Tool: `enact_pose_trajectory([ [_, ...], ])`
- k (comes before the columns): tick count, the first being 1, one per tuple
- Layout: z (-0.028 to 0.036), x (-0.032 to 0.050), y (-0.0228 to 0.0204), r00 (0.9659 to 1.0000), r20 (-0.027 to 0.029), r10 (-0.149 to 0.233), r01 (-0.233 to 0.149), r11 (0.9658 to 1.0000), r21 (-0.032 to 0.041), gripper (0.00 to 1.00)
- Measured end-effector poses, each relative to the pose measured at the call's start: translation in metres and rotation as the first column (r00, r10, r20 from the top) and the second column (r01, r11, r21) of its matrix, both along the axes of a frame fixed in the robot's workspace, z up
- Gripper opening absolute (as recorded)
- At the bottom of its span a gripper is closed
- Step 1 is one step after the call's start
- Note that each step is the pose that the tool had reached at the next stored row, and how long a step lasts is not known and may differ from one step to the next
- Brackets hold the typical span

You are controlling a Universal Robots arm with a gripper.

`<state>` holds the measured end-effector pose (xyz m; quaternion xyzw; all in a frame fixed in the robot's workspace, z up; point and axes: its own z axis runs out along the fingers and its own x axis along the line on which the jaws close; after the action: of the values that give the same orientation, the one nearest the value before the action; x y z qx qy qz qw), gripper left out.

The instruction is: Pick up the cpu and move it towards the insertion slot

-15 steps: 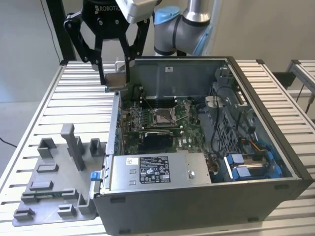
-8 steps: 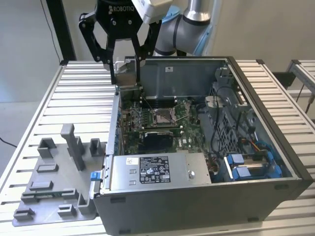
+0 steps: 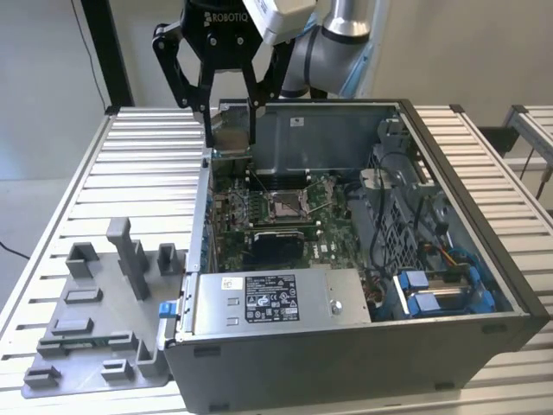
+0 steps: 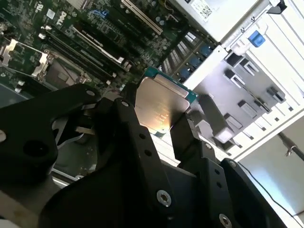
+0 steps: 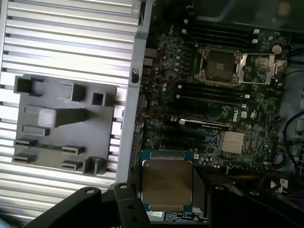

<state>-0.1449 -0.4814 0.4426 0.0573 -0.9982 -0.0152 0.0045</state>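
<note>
My gripper (image 3: 231,137) hangs high over the back left corner of the open computer case (image 3: 484,207), shut on the cpu (image 3: 232,134). The cpu is a thin square chip with a silvery face, held by its edges between the black fingers in both wrist views (image 4: 159,102) (image 5: 167,180). The insertion slot (image 3: 288,205) is a square socket with a shiny metal frame on the green board, below the gripper and toward the exterior view's right. It also lies in both wrist views (image 5: 220,64) (image 4: 65,74), apart from the chip.
A grey plastic tray (image 3: 95,320) (image 5: 61,128) with raised blocks lies on the slatted table at the exterior view's left, outside the case. Inside the case are a black rectangular block (image 3: 276,246), a labelled power supply (image 3: 276,298), cables and blue drive clips (image 3: 432,290).
</note>
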Motion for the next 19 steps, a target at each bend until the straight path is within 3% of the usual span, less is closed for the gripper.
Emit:
enact_pose_trajectory([
  [19,-0.0064,0.0424,0.0112,0.999,0.0,-0.045,0.045,0.999,0.0,0.0],
])
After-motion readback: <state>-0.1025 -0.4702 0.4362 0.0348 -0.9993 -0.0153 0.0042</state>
